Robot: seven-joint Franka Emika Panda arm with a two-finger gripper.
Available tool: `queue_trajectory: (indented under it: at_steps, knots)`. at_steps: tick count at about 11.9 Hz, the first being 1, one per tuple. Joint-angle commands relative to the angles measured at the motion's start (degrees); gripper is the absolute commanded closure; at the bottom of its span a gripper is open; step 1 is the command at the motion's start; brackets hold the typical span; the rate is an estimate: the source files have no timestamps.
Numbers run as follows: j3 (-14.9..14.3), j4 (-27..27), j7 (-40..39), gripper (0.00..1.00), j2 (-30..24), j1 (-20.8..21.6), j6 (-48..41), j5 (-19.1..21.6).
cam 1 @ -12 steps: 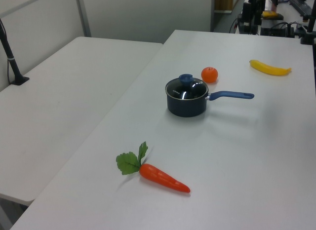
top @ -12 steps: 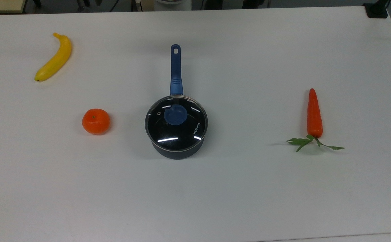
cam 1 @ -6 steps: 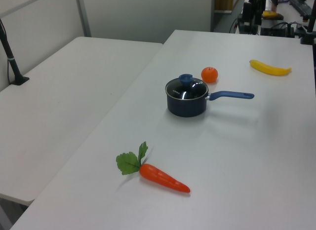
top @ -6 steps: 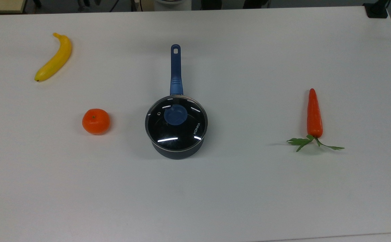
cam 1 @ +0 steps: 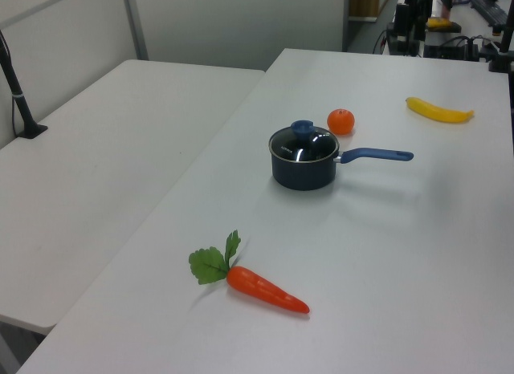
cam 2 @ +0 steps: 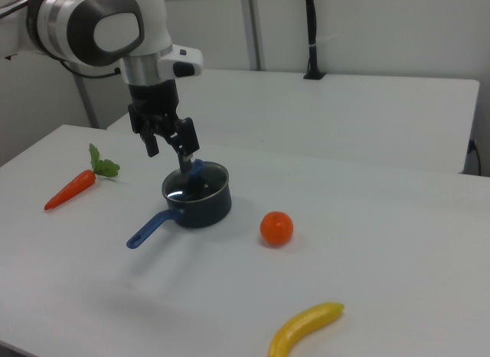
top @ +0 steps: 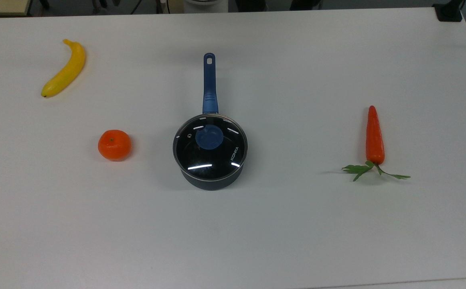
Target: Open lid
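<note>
The round glass lid (top: 213, 154) with its blue knob (top: 209, 137) sits shut on the dark blue saucepan (top: 211, 182) at the middle of the white table (top: 297, 224). The pan's long handle (top: 209, 80) points toward the top view's upper edge. Lid (cam 1: 303, 146) and pan (cam 1: 303, 173) also show in the left view. In the right view my gripper (cam 2: 170, 152) hangs open with nothing between its fingers. It points down, and its lower fingertip (cam 2: 187, 153) lines up just above the lid's knob (cam 2: 197, 170); how far apart they are I cannot tell.
A yellow banana (top: 65, 68) lies at the top view's upper left. An orange tangerine (top: 114, 145) sits left of the pan, and a carrot (top: 374, 136) with green leaves lies to the right. A second white table (cam 1: 104, 149) adjoins on the left view's left.
</note>
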Motion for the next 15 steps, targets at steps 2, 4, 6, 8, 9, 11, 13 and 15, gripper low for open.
queue_trajectory:
  at_steps: [2,4,6,8,9,11,13,15]
  knots:
    - [-1.5,0.3,-0.2,0.0,-0.6,1.5,-2.0,-0.9]
    - [-1.5,0.3,-0.3,0.0,-0.7,1.4,-2.0,-0.9]
    - [-1.5,0.4,-0.3,0.0,-0.6,1.4,-2.0,-0.9]
    - [-1.4,0.4,-0.3,0.0,-0.6,1.1,-2.0,-0.9]
    - [-1.6,0.4,-0.2,0.0,-0.6,1.4,-1.9,-0.8]
    - [-1.5,1.1,0.1,0.0,-0.3,0.9,-2.0,-0.8]
    - [-1.4,1.4,0.1,0.0,0.2,1.0,-1.5,-0.2]
    - [-1.4,1.6,2.3,0.0,1.3,1.4,-1.0,0.0]
